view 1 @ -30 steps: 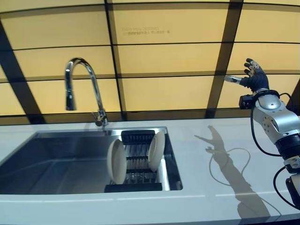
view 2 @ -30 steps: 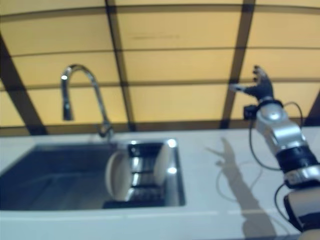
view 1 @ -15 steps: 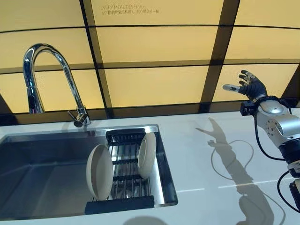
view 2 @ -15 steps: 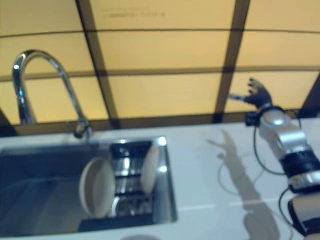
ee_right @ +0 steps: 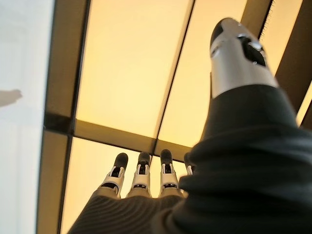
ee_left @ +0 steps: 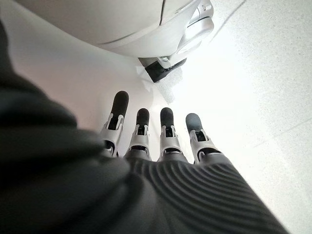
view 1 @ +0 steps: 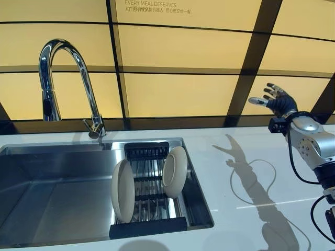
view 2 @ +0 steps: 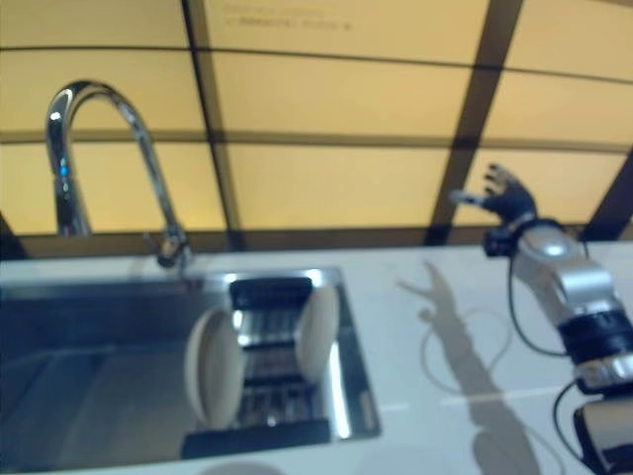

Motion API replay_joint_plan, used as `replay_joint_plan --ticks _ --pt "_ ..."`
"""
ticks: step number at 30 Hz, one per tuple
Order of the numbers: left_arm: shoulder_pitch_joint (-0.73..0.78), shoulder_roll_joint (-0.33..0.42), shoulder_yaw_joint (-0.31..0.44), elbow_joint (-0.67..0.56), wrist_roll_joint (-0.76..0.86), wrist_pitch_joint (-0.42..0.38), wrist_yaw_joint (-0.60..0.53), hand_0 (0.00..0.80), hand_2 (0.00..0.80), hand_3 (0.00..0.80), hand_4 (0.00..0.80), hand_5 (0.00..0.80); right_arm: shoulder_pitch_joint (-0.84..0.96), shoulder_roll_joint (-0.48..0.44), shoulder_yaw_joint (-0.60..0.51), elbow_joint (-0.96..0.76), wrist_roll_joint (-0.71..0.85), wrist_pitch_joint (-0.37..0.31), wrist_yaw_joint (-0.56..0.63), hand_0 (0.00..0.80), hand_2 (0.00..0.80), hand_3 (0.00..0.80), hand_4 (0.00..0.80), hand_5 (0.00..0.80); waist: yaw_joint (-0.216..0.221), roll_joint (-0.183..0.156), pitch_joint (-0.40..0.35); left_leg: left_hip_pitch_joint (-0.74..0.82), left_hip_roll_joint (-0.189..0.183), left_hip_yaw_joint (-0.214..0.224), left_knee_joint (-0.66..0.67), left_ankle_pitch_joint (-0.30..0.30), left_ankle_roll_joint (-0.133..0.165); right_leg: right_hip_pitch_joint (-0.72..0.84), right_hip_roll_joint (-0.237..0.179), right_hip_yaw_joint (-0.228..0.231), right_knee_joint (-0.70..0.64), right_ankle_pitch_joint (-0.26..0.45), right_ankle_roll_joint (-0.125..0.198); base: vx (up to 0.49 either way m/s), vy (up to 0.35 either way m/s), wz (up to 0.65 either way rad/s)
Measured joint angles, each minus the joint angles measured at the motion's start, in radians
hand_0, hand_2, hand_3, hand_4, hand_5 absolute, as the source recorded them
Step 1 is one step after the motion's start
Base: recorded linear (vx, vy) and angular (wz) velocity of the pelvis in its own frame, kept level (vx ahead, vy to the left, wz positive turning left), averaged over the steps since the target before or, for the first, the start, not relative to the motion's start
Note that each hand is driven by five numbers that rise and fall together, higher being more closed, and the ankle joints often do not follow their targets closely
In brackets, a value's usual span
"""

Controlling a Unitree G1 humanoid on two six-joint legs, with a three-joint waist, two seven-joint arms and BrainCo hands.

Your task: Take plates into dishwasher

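My camera has swung, making the sink and faucet look larger, while my right hand [view 1: 279, 100], fingers spread, has sunk lower against the far wall.

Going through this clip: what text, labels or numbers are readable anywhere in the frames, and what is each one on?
"EVERY MEAL DESERVES": small pale print at the top of the yellow wall panel, left eye view.
A second line just below it is too small to read.
In the right eye view the same print is blurred.
No print shows on the plates, the faucet or the sink.
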Motion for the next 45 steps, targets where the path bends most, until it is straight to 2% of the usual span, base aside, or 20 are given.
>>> replay_joint_plan --ticks 6,12,17,22,27,29,31,32,33,34,35,36,38,39,40,41,42,43,44,45 --pt "0.003 0.001 0.003 0.000 -0.001 0.001 0.000 0.000 0.000 0.000 0.000 0.000 0.072 0.007 -0.006 -0.083 0.062 0.031 0.004 0.000 0.000 0.000 0.000 0.000 -0.001 -0.005 -0.006 0.000 -0.003 0.008 0.000 0.001 0.007 -0.001 -0.003 0.004 -0.001 0.003 0.004 -0.015 0.047 -0.02" --pt "0.006 0.009 0.007 0.014 -0.002 0.001 0.000 0.000 0.000 0.000 0.000 0.000 0.166 0.060 -0.060 -0.120 0.177 0.082 0.009 0.000 0.000 0.000 0.000 0.000 -0.003 -0.027 -0.021 0.000 -0.002 0.021 -0.004 0.000 0.009 -0.004 -0.004 0.013 0.000 0.005 0.007 -0.031 0.049 -0.04" --pt "0.010 0.011 0.006 0.021 -0.001 0.002 0.000 0.000 0.000 0.000 0.000 0.000 0.249 0.116 -0.059 -0.216 0.177 0.095 0.028 0.000 0.000 0.000 0.000 0.000 -0.025 -0.028 -0.021 0.000 -0.002 0.028 -0.005 0.000 0.013 -0.011 -0.006 0.019 0.010 0.006 0.010 -0.021 0.000 -0.05" --pt "0.010 0.012 0.008 0.026 -0.017 0.007 0.008 0.000 0.000 0.000 0.000 0.000 0.271 0.120 -0.059 -0.231 0.166 0.093 0.023 0.000 0.000 0.000 0.000 0.000 -0.028 -0.030 -0.021 0.000 0.007 0.053 -0.005 -0.002 0.019 -0.021 -0.005 0.027 0.024 0.005 0.014 -0.011 -0.103 -0.08" --pt "0.016 0.020 0.020 0.035 -0.020 0.001 0.040 0.000 0.000 0.000 0.000 0.000 0.270 0.106 -0.068 -0.239 0.069 0.073 -0.020 0.000 0.000 0.000 0.000 0.000 -0.029 -0.038 -0.025 -0.003 0.005 0.042 -0.005 -0.001 0.019 -0.004 -0.007 0.002 0.009 0.006 0.014 0.023 -0.023 0.14" --pt "0.027 0.023 0.050 0.034 -0.021 -0.020 0.049 0.000 0.000 0.000 0.000 0.000 0.268 0.086 -0.070 -0.234 0.048 0.056 -0.040 0.000 0.000 0.000 0.000 0.000 -0.026 -0.039 -0.025 -0.003 0.002 0.029 -0.003 -0.001 0.019 0.000 -0.011 -0.004 0.005 0.007 0.012 -0.039 0.168 0.14" --pt "0.030 0.026 0.076 0.035 -0.021 -0.030 0.050 0.000 0.000 0.000 0.000 0.000 0.258 0.083 -0.075 -0.229 0.019 0.050 -0.053 0.000 0.000 0.000 0.000 0.000 -0.024 -0.043 -0.025 -0.007 0.001 0.028 0.009 -0.006 0.015 0.004 -0.019 -0.011 -0.002 0.016 -0.003 -0.062 0.278 0.07" --pt "0.030 0.028 0.083 0.041 -0.021 -0.033 0.052 0.000 0.000 0.000 0.000 0.000 0.246 0.088 -0.074 -0.215 0.001 0.045 -0.055 0.000 0.000 0.000 0.000 0.000 -0.017 -0.055 -0.019 -0.011 0.011 0.019 0.036 -0.027 -0.008 0.009 -0.034 -0.007 -0.003 0.017 -0.006 -0.075 0.325 -0.02" --pt "0.025 0.035 0.108 0.051 -0.026 -0.037 0.059 0.000 0.000 0.000 0.000 0.000 0.220 0.092 -0.057 -0.184 -0.011 0.043 -0.059 0.000 0.000 0.000 0.000 0.000 -0.010 -0.074 -0.012 -0.021 0.034 0.016 0.096 -0.051 -0.042 0.012 -0.046 0.000 -0.002 0.019 -0.002 -0.100 0.416 -0.16" --pt "0.024 0.042 0.124 0.053 -0.032 -0.038 0.061 0.000 0.000 0.000 0.000 0.000 0.196 0.091 -0.054 -0.161 -0.019 0.042 -0.064 0.000 0.000 0.000 0.000 0.000 0.002 -0.085 -0.008 -0.022 0.082 0.002 0.135 -0.071 -0.076 0.009 -0.057 0.011 -0.002 0.022 0.003 -0.139 0.573 -0.20" --pt "0.027 0.046 0.124 0.056 -0.032 -0.039 0.069 0.000 0.000 0.000 0.000 0.000 0.158 0.088 -0.055 -0.139 -0.029 0.034 -0.085 0.000 0.000 0.000 0.000 0.000 0.002 -0.084 -0.007 -0.021 0.160 -0.034 0.166 -0.087 -0.103 0.008 -0.067 0.018 -0.002 0.024 0.016 -0.136 0.591 -0.17" --pt "0.027 0.047 0.122 0.057 -0.032 -0.038 0.070 0.000 0.000 0.000 0.000 0.000 0.148 0.086 -0.055 -0.131 -0.029 0.032 -0.093 0.000 0.000 0.000 0.000 0.000 0.002 -0.084 -0.007 -0.015 0.184 -0.039 0.172 -0.088 -0.105 0.008 -0.073 0.022 -0.001 0.026 0.023 -0.141 0.668 -0.06" --pt "0.028 0.045 0.121 0.063 -0.038 -0.038 0.071 0.000 0.000 0.000 0.000 0.000 0.107 0.076 -0.054 -0.094 -0.029 0.024 -0.125 0.000 0.000 0.000 0.000 0.000 -0.001 -0.076 -0.002 0.015 0.257 -0.056 0.169 -0.111 -0.139 0.007 -0.096 0.030 0.005 0.025 0.053 -0.155 0.691 0.00" --pt "0.025 0.036 0.119 0.063 -0.040 -0.040 0.071 0.000 0.000 0.000 0.000 0.000 0.078 0.059 -0.055 -0.067 -0.030 0.007 -0.145 0.000 0.000 0.000 0.000 0.000 -0.004 -0.060 0.012 0.037 0.283 -0.058 0.145 -0.117 -0.152 0.004 -0.122 0.031 0.020 0.023 0.085 -0.200 0.751 0.06" --pt "0.020 0.030 0.111 0.062 -0.040 -0.041 0.071 0.000 0.000 0.000 0.000 0.000 0.074 0.046 -0.055 -0.062 -0.029 -0.001 -0.151 0.000 0.000 0.000 0.000 0.000 -0.007 -0.052 0.017 0.040 0.283 -0.058 0.144 -0.122 -0.160 -0.003 -0.133 0.033 0.030 0.021 0.099 -0.229 0.860 0.12" --pt "0.002 0.017 0.080 0.061 -0.040 -0.043 0.069 0.000 0.000 0.000 0.000 0.000 0.056 0.019 -0.059 -0.036 -0.029 -0.022 -0.155 0.000 0.000 0.000 0.000 0.000 -0.010 -0.032 0.034 0.039 0.275 -0.040 0.148 -0.127 -0.166 -0.017 -0.163 0.034 0.054 0.015 0.132 -0.151 0.616 0.30" --pt "-0.014 -0.002 0.065 0.062 -0.040 -0.043 0.062 0.000 0.000 0.000 0.000 0.000 0.044 -0.015 -0.066 -0.007 -0.030 -0.043 -0.154 0.000 0.000 0.000 0.000 0.000 -0.028 -0.006 0.049 0.031 0.266 -0.003 0.154 -0.117 -0.153 -0.022 -0.191 0.021 0.068 0.012 0.170 -0.148 0.675 0.43" --pt "-0.027 -0.024 0.042 0.061 -0.040 -0.046 0.062 0.000 0.000 0.000 0.000 0.000 0.058 -0.060 -0.088 0.002 -0.031 -0.058 -0.156 0.000 0.000 0.000 0.000 0.000 -0.035 0.021 0.055 0.022 0.249 0.007 0.164 -0.129 -0.165 -0.043 -0.213 0.025 0.091 0.004 0.207 -0.112 0.601 0.43" --pt "-0.039 -0.019 0.022 0.057 -0.041 -0.050 0.062 0.000 0.000 0.000 0.000 0.000 0.103 -0.067 -0.135 -0.001 -0.032 -0.081 -0.164 0.000 0.000 0.000 0.000 0.000 -0.037 -0.001 0.067 0.019 0.195 0.026 0.164 -0.135 -0.171 -0.061 -0.273 0.025 0.117 0.010 0.237 -0.126 0.562 0.22" --pt "-0.045 -0.007 0.017 0.052 -0.041 -0.053 0.062 0.000 0.000 0.000 0.000 0.000 0.131 -0.070 -0.151 -0.001 -0.032 -0.084 -0.169 0.000 0.000 0.000 0.000 0.000 -0.038 -0.028 0.079 0.011 0.146 0.031 0.168 -0.146 -0.139 -0.079 -0.331 0.019 0.143 0.013 0.230 -0.123 0.463 0.12"
